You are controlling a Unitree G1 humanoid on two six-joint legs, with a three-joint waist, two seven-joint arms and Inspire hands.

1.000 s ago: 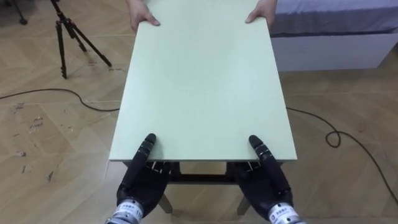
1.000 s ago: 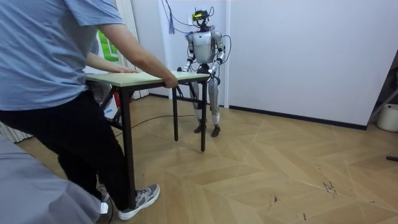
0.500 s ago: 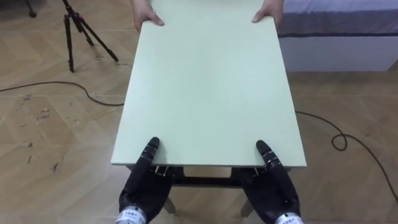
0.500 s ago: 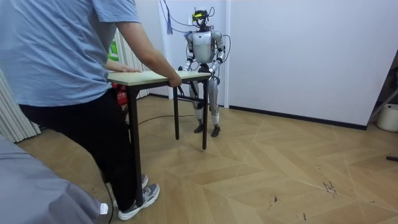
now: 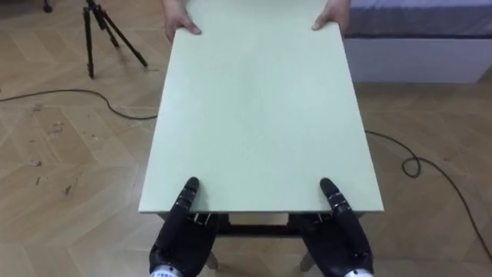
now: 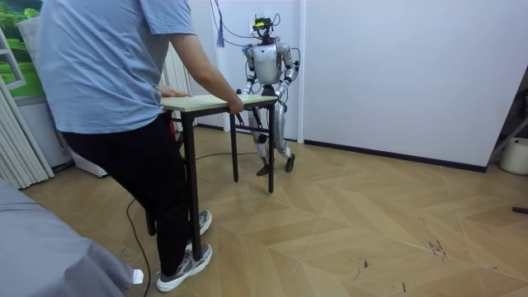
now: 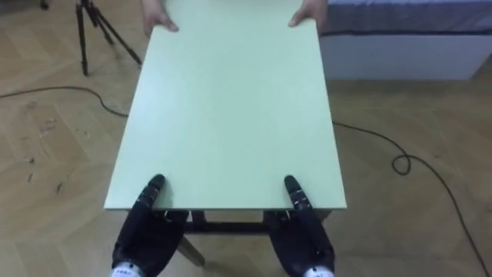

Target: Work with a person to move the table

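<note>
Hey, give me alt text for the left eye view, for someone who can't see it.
A pale green table seen from above, with the robot's left hand and right hand at its near edge and a person's hands on the far corners. Around it: wooden floor, a tripod, a cable, a bed.

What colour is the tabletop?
Pale green; the tabletop shows best in the left eye view.

Tripod (image 5: 94, 11) far left; prob. a bed (image 5: 419, 46) far right.
</note>
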